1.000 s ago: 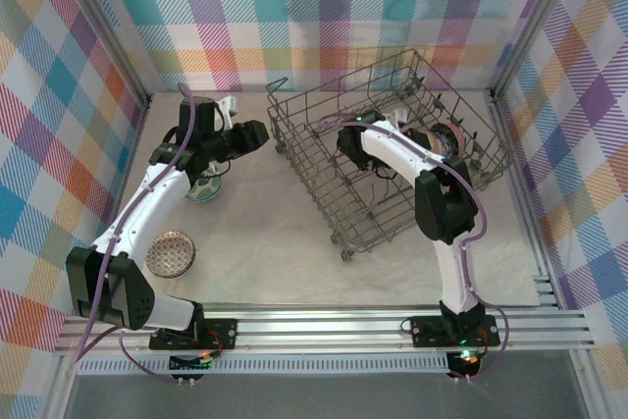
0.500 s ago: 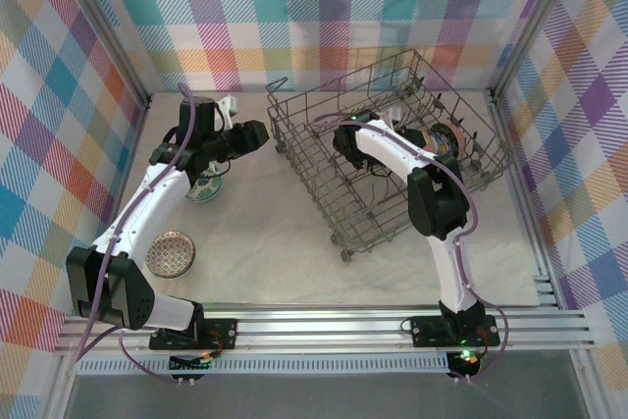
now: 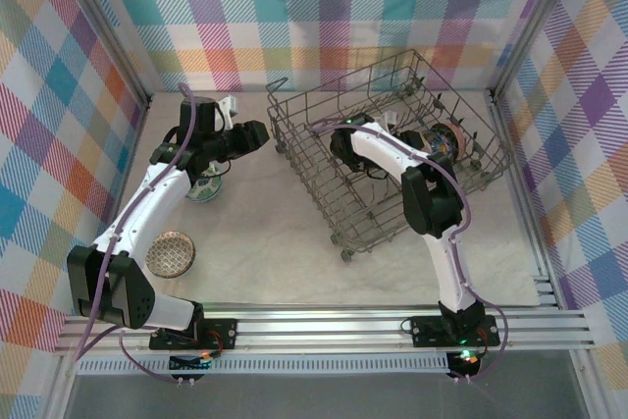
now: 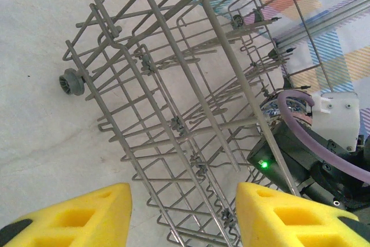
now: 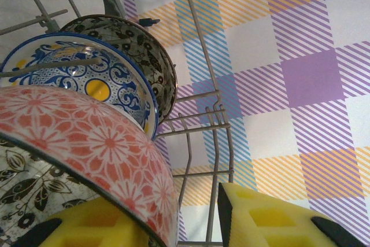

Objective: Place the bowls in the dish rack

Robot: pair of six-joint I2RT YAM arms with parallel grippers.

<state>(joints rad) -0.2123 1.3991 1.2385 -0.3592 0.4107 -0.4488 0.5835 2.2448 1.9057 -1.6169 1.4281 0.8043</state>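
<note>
Obs., left to right.

Tabletop (image 3: 275, 242): two bowls not yet loaded. The tan-brown bowl (image 3: 170, 253) sits mouth-up near the left arm's lower link. The greenish bowl (image 3: 208, 191) is further in, partly hidden under the left forearm.

Left fingers (image 4: 75, 215): spread, nothing between them. They point across bare tabletop at the dish rack (image 3: 339, 205), which the left wrist view shows well ahead of them.

Key relation: both loose bowls lie behind and to the near side of the left fingers, toward that arm's own base, not ahead. The greenish bowl is the closer one. The left arm is plainly nearer to both; the right arm is far off, inside the rack. The bowls are round with no long axis, so approach heading matters little. Judgement: the left wrist must turn back and down over a rim before any grasp.

Right fingers (image 5: 272, 218): inside the rack at its far-right part, parted, with a clear gap between the pads. The red-orange bowl (image 5: 75, 137) stands on edge at the left-hand pad. I cannot tell whether they touch, and it is not pinched.

Behind it, in a row: blue-white bowl (image 5: 81, 79), then dark floral grey bowl (image 5: 144, 50), all upright among the tines.
</note>
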